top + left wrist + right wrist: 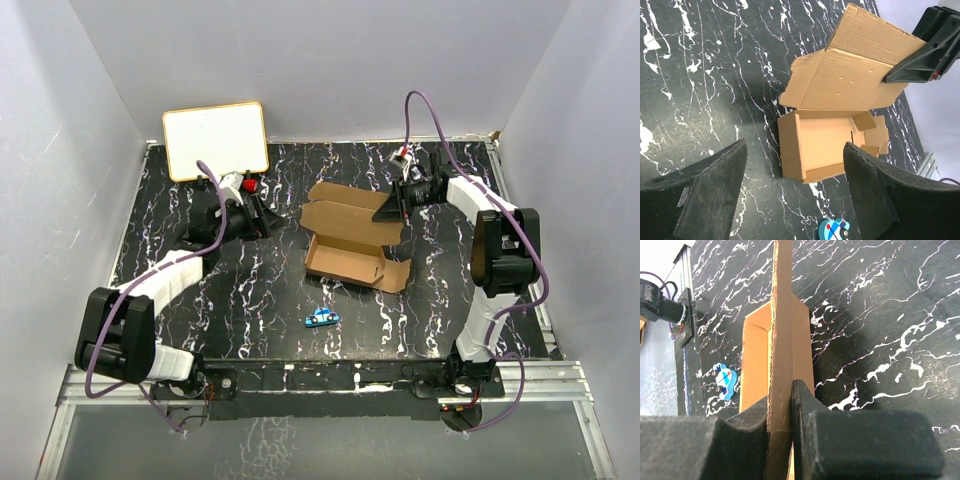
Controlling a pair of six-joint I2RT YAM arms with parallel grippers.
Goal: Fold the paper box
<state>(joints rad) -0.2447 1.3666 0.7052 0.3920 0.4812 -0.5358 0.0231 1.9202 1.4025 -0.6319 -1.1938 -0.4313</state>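
Cardboard of the paper box (345, 225) stands mid-table (200, 300), tray down and lid flap raised. The right gripper (392, 212) pinches the flap's edge. The left gripper (268, 215) gapes wide, empty, just beside it.

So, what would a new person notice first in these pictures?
A half-folded brown paper box sits mid-table, its lid flap standing up, pinched by the right claw. The left claw hangs open to its left. A small blue toy car lies in front of it, nearer the arm bases.
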